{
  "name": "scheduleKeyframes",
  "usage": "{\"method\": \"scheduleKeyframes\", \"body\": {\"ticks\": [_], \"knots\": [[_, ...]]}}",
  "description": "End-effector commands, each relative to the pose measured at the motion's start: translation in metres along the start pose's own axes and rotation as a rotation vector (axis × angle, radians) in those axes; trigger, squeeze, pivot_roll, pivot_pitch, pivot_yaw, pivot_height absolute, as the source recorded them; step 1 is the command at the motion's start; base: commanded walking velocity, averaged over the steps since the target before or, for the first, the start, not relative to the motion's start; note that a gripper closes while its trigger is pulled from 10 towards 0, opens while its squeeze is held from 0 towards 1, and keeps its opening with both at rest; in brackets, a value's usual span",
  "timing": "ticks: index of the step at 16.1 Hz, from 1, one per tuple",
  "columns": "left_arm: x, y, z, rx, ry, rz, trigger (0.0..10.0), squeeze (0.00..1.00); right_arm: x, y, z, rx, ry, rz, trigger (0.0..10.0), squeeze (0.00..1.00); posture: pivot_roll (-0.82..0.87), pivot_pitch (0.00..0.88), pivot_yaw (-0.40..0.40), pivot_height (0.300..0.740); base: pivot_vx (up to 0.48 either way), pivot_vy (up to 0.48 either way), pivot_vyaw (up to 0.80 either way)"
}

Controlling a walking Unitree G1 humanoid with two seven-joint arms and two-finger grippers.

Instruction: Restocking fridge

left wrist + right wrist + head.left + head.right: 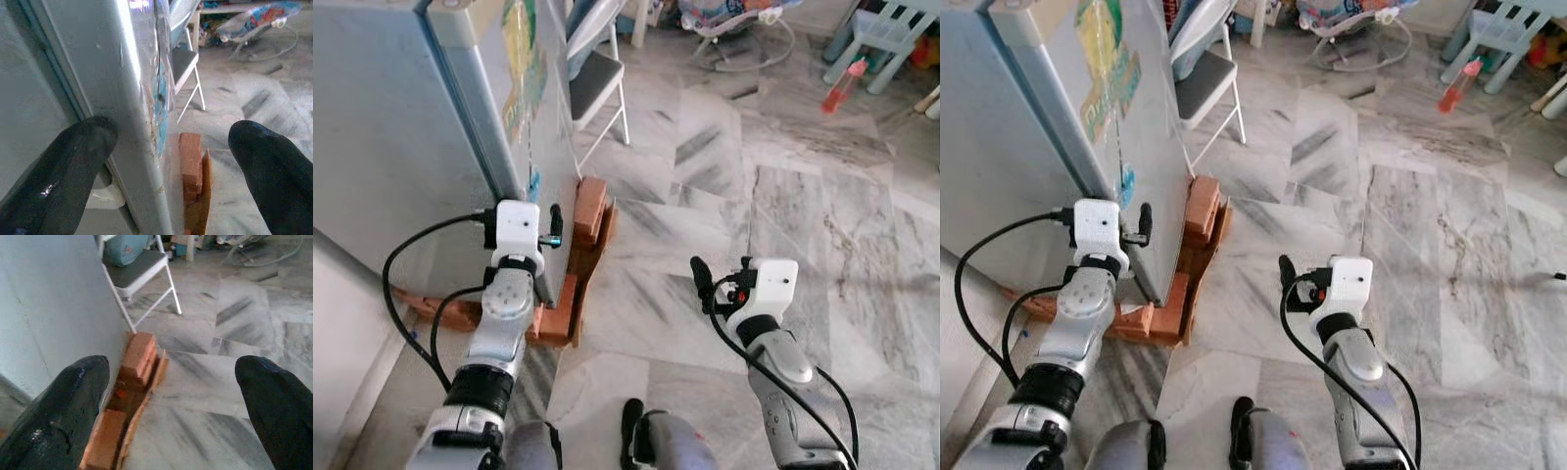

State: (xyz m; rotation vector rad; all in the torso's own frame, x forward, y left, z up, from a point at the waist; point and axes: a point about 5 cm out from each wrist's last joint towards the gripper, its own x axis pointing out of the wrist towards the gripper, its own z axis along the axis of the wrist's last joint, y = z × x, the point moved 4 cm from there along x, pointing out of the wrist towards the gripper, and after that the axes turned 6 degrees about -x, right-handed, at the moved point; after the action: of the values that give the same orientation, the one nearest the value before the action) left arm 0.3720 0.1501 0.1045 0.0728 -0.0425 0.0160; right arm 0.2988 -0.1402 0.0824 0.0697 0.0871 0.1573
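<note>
Straddling fridge (pixel 401 147) door edge, left hand (pixel 161 161) spread; right hand (pixel 171 406) spread over floor (pixel 783 215)

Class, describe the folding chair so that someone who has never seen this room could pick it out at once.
Start from the tall grey fridge on the robot's left, whose side carries colourful stickers. Follow that side away from the robot, past the stacked orange bricks at its base, to the folding chair standing just behind. Its thin white metal legs and dark flat seat set it apart from the pale blue plastic chair across the room.

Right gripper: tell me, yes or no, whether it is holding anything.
No: the right gripper has its jaws spread wide over the marble floor, with nothing between them.
</note>
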Motion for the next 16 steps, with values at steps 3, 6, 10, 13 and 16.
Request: {"method": "scheduleKeyframes", "body": {"ticks": [3, 6, 10, 13, 16], "knots": [[0.004, 0.008, -0.006, 0.007, 0.025, 0.036, 10.0, 0.0, -0.005, 0.008, 0.003, 0.035, -0.001, 0.054, 10.0, 0.0, 0.06, 0.207, -0.079, 0.74, 0.0, 0.0, 0.0], [0.008, 0.02, -0.006, 0.031, 0.035, 0.099, 10.0, 0.0, -0.013, 0.015, -0.001, 0.062, 0.033, 0.115, 10.0, 0.0, 0.06, 0.207, -0.077, 0.74, 0.0, 0.0, 0.0], [0.008, 0.019, -0.005, 0.05, 0.019, 0.09, 10.0, 0.0, -0.011, 0.012, -0.003, 0.067, 0.046, 0.101, 10.0, 0.0, 0.06, 0.207, -0.076, 0.74, 0.0, 0.0, 0.0], [0.008, 0.02, -0.006, 0.047, 0.019, 0.11, 10.0, 0.0, -0.011, 0.014, -0.004, 0.069, 0.05, 0.108, 10.0, 0.0, 0.07, 0.206, -0.075, 0.74, 0.0, 0.0, 0.0], [0.013, -0.008, 0.006, -0.006, -0.026, -0.014, 10.0, 0.0, -0.01, 0.015, -0.005, 0.072, 0.056, 0.115, 10.0, 0.0, 0.07, 0.206, -0.076, 0.74, 0.0, 0.0, 0.0]]}}
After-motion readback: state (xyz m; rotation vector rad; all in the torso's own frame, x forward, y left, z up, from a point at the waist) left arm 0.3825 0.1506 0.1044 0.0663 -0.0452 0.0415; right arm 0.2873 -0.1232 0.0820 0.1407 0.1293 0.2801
